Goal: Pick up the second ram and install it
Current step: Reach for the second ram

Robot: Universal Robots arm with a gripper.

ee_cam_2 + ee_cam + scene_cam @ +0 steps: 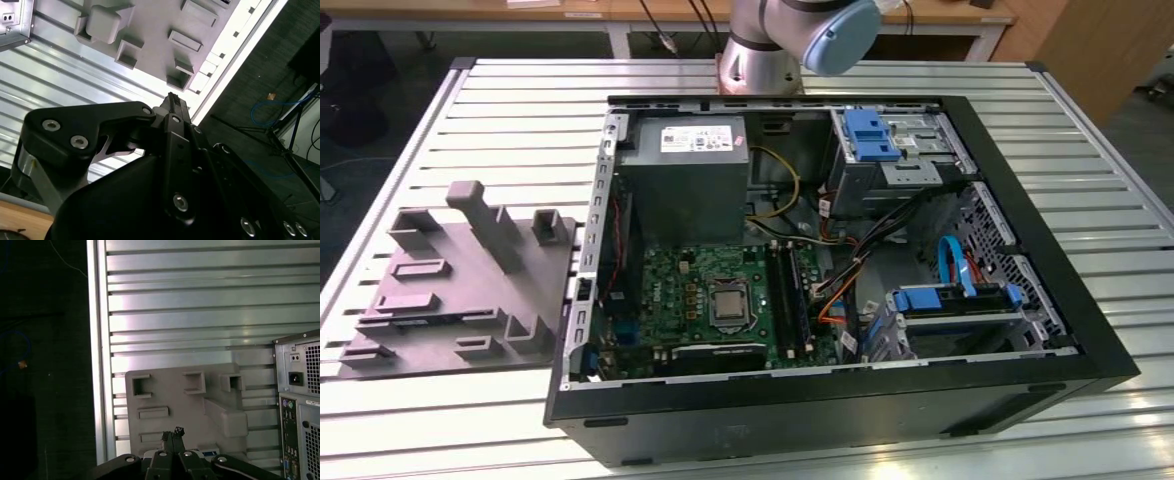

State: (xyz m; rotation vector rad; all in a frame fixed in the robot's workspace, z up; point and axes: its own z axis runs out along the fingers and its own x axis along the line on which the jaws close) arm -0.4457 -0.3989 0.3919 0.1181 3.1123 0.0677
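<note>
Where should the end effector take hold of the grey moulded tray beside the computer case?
Probably the tall raised rib of the grey moulded tray, coming straight down from above: it stands well clear of the flat base, which lies flat on the slatted table, offering no edge to pinch.

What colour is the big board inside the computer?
The motherboard is green, clearest in the exterior view.
</note>
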